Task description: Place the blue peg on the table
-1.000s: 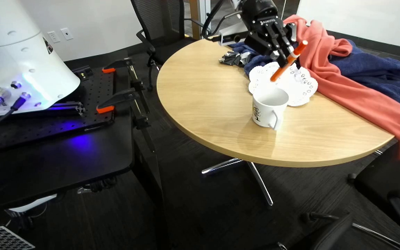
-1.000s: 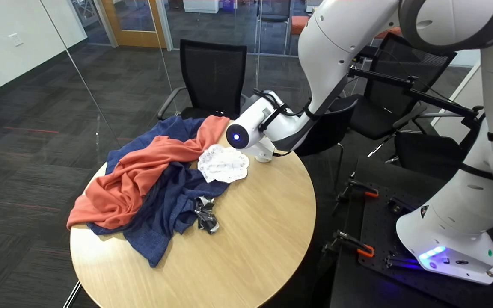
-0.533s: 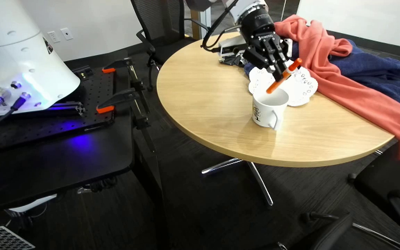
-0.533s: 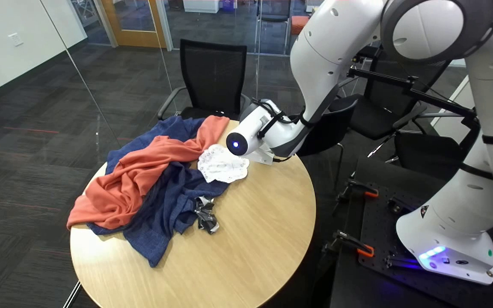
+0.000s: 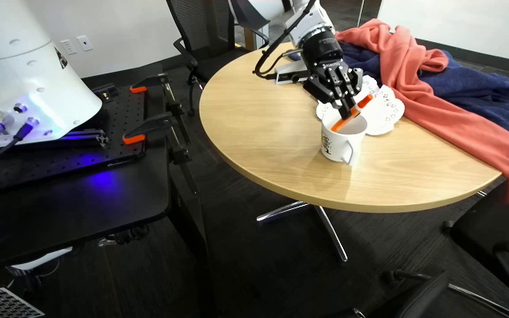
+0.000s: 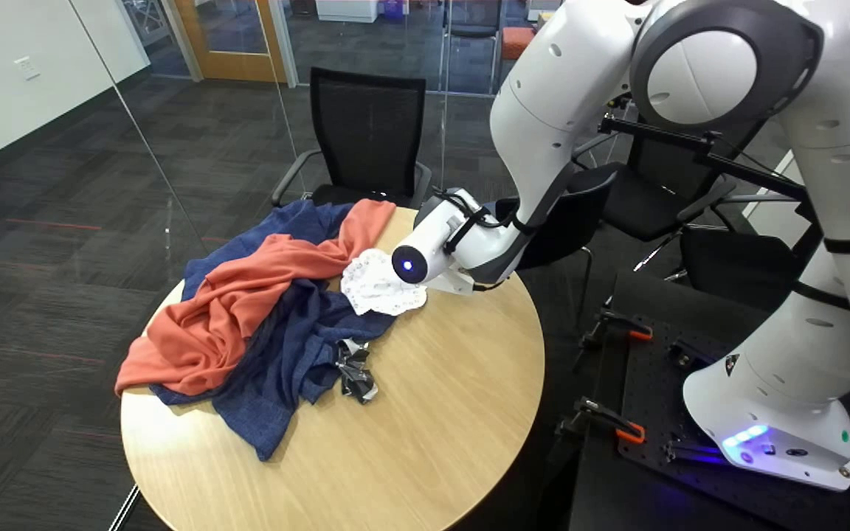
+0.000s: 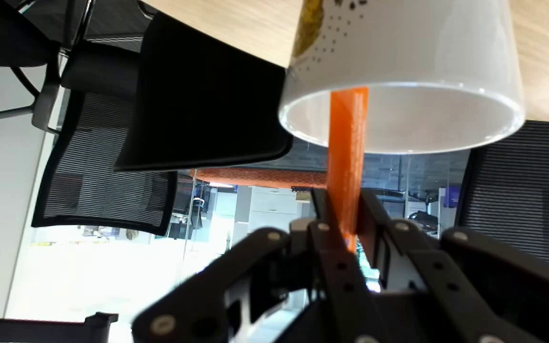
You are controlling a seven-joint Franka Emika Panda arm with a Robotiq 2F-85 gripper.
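No blue peg shows in any view. My gripper [image 5: 351,110] is shut on an orange marker [image 5: 364,102] with a white band, held tilted. The marker's lower end is at the mouth of a white mug [image 5: 339,143]. In the wrist view, the fingers [image 7: 342,202] pinch the marker [image 7: 347,147], and its far end passes into the opening of the mug [image 7: 408,57], where the near wall hides its tip. The mug stands upright on the round light-wood table [image 5: 263,119], also seen in an exterior view [image 6: 454,413]. There the arm hides gripper, marker and mug.
A white doily [image 5: 385,117] lies beside the mug. Coral cloth [image 5: 418,90] and navy cloth [image 5: 471,88] cover the table's far side. A crumpled black wrapper [image 6: 356,376] lies by the navy cloth. Chairs [image 6: 366,133] stand around. The robot base sits on a black bench [image 5: 139,194].
My gripper has moved down with the orange marker, from above the doily to the mug, so the marker's lower end is now at the mug's mouth. The mug and cloths have not moved.
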